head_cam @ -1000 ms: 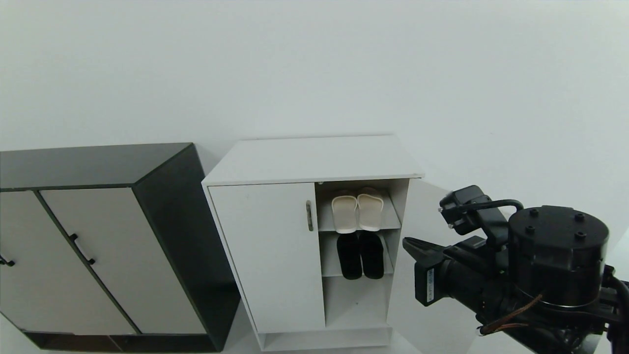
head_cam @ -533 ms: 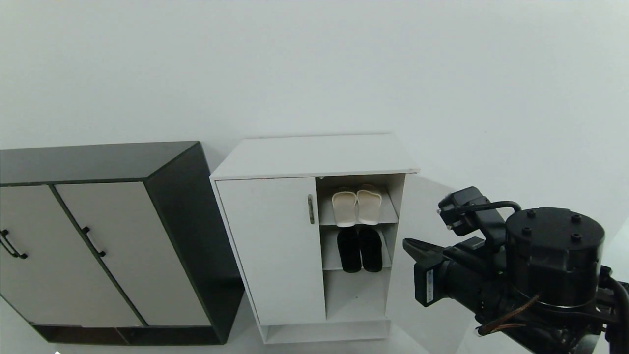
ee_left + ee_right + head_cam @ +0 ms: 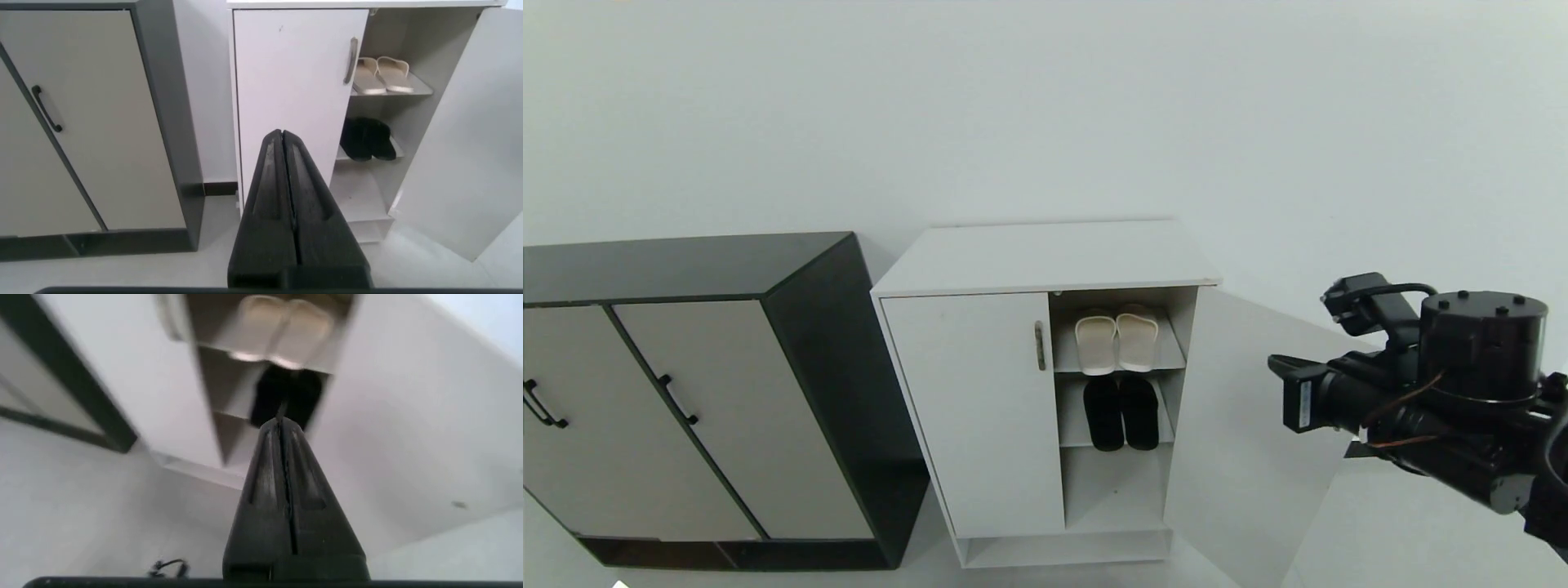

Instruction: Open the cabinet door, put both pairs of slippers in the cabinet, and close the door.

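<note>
At 9 o'clock a black cabinet is cut off by the frame edge. Toward 6 o'clock stands the white cabinet, with its left door shut and its right door wide open toward 3 o'clock. White slippers lie on the upper shelf and black slippers on the shelf below, their far ends lost in shadow. The left jaws are clenched and empty, facing the shut door. At 3 o'clock the right arm is partly cut off, its jaws clenched on nothing, apart from the open door.
</note>
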Available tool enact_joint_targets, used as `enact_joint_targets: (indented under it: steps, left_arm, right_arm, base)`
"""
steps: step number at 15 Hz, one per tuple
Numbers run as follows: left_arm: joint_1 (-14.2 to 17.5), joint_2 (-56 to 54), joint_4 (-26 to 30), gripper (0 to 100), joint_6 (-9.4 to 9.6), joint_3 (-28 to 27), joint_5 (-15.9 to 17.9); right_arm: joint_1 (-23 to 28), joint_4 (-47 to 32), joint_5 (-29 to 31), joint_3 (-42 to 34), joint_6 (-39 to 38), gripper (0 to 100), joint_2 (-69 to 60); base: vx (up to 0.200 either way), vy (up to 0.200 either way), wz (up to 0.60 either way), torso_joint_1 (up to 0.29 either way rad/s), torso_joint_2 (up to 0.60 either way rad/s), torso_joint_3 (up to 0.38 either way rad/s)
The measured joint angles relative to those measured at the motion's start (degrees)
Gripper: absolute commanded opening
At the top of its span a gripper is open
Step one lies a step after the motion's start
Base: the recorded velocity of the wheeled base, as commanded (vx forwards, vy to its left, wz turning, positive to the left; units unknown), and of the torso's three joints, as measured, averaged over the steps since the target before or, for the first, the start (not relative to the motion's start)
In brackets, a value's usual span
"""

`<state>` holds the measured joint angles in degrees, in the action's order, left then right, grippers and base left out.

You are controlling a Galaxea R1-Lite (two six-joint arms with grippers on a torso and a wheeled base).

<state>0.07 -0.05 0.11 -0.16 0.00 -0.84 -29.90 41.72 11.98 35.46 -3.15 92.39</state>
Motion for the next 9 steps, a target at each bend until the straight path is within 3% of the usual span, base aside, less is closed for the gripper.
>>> enact_joint_targets:
  steps: [6, 9]
  left_arm:
    - [0.0, 0.0, 0.0, 0, 0.06, 0.0, 0.0]
    - [0.0, 0.0, 0.0, 0, 0.06, 0.0, 0.0]
  right_arm:
    - [20.8, -0.5, -11.6, 5.2, 1.6, 0, 1.8]
    - [28.3, -0.6, -15.5, 9.2, 1.6, 0, 5.7]
  base:
    - [0.0, 0.0, 0.0, 0.0, 0.0, 0.0]
    - [0.0, 0.0, 0.0, 0.0, 0.0, 0.0]
